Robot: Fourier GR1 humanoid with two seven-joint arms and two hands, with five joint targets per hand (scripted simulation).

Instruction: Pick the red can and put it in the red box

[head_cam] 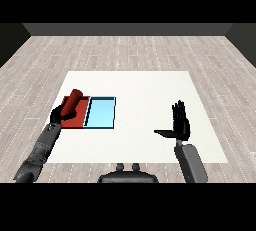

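The left hand is curled round the red can, which tilts over the red tray at the counter's left. Released at this slant, the can could roll over the low rim onto the light blue tray just right of it. The right hand stands well apart, fingers straight, obstructing nothing.

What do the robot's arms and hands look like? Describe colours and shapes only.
Both forearms are grey and roughly cylindrical. Each ends in a black hand with slim fingers and a thumb: left hand, right hand. No cables show.
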